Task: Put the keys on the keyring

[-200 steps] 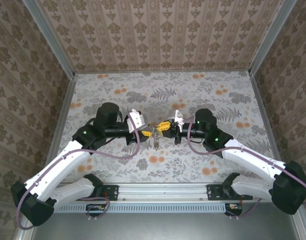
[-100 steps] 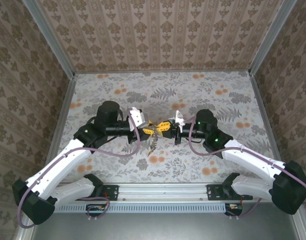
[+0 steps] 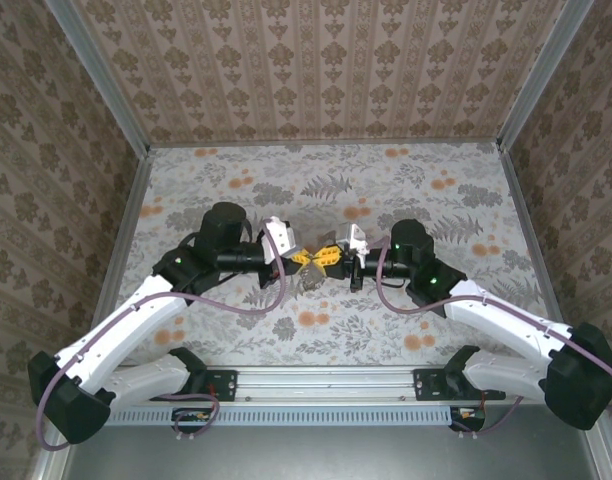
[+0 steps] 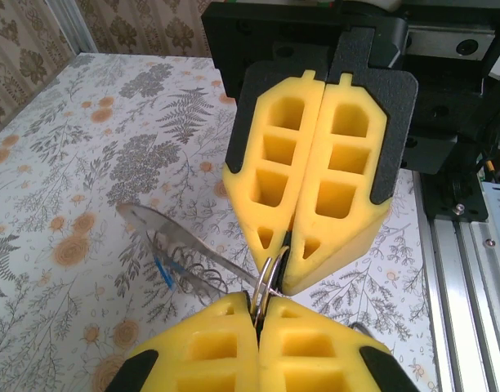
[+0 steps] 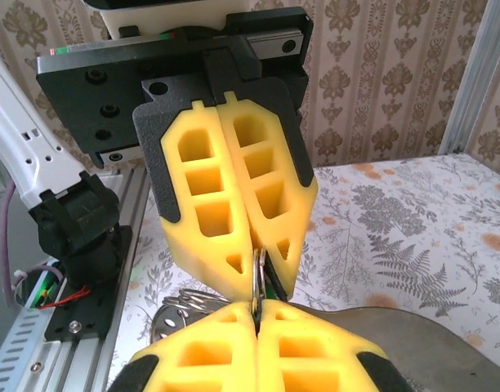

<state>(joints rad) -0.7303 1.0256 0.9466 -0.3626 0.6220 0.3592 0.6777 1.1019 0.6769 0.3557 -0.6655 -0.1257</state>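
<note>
The thin keyring [image 4: 270,273] is clamped by the closed left pincer [image 4: 258,309] and closed right pincer [image 5: 256,305] above the table [image 4: 62,163], keys [image 4: 180,245] dangling beside it. Light, springy, slippery wire is expected; opposite-side fingertip grips are advised.

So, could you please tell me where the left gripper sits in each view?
Top external: the left gripper is just left of centre, tip to tip with the right gripper.
Left wrist: left gripper at bottom centre, pointing up.
Right wrist: left gripper at upper centre, pointing down.
Shared landmark: the keyring pinched where both grippers' tips meet.
</note>
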